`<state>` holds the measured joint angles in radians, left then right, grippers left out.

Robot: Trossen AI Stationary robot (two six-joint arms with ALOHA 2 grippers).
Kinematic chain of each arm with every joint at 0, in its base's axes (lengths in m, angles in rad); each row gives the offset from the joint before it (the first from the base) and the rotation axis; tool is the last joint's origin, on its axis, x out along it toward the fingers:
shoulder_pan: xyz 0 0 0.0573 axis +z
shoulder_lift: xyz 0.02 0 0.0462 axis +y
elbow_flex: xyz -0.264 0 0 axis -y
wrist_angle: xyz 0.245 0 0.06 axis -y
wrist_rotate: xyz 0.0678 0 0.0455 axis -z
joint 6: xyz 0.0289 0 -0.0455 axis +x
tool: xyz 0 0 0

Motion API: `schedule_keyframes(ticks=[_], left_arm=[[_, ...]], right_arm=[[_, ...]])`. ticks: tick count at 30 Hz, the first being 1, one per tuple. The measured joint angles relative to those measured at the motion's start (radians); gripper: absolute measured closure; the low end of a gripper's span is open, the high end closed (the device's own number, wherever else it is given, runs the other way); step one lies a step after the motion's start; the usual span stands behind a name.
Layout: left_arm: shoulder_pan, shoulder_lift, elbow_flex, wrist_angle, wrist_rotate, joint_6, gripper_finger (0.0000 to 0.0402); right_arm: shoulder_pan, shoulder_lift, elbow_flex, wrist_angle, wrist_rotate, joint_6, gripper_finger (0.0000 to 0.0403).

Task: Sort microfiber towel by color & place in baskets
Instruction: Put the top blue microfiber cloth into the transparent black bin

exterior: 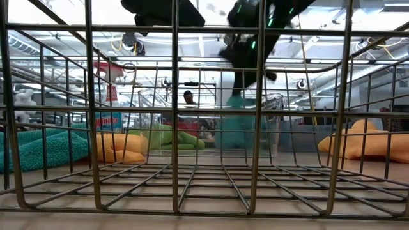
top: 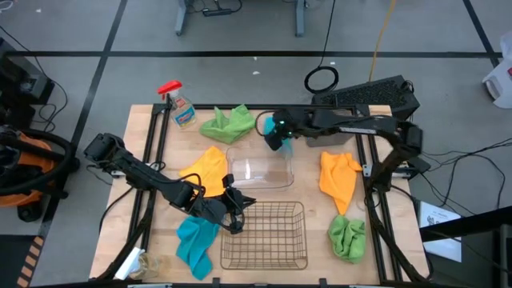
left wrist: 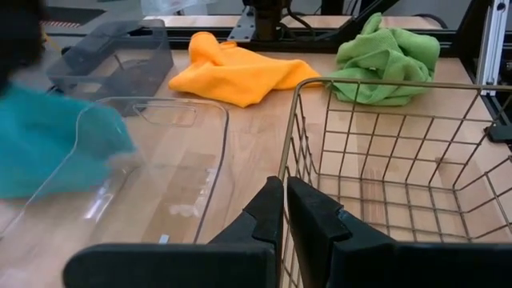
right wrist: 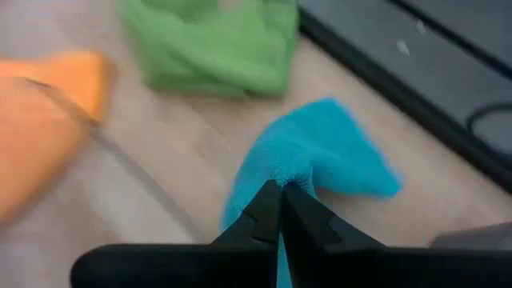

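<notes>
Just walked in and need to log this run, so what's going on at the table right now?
The robot is sorting coloured cloths into baskets. The right pincer is shut on a teal towel, held at the far end of the clear plastic basket. The left pincer is shut and empty, beside the wire basket. The other teal towel, two orange towels and two green towels lie loose on the table.
</notes>
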<state>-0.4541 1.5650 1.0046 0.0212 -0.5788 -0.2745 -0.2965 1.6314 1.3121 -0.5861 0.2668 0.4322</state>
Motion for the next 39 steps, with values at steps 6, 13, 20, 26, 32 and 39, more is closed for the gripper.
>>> schedule_keyframes(ticks=[6,13,20,26,32,39], left_arm=[[0.0,0.0,0.0,0.0,0.0,0.0,0.0373],[0.0,0.0,0.0,0.093,-0.01,-0.002,0.0373],[-0.001,0.0,0.0,0.301,-0.014,0.106,0.0371],[0.001,0.0,0.0,0.461,-0.014,0.178,0.0319],[0.001,0.0,0.0,0.534,-0.014,0.213,0.0201],[0.001,0.001,0.001,0.579,-0.009,0.205,0.0074]], right_arm=[[0.146,-0.213,0.001,0.031,0.098,-0.028,0.0402],[0.412,-0.358,0.002,0.02,0.337,-0.009,0.0402],[0.662,-0.367,0.002,0.006,0.505,0.048,0.0403],[0.817,-0.327,0.002,0.028,0.653,0.08,0.0403],[0.879,-0.288,0.002,0.114,0.681,0.056,0.0403],[0.888,-0.246,0.002,0.235,0.683,-0.045,0.0402]])
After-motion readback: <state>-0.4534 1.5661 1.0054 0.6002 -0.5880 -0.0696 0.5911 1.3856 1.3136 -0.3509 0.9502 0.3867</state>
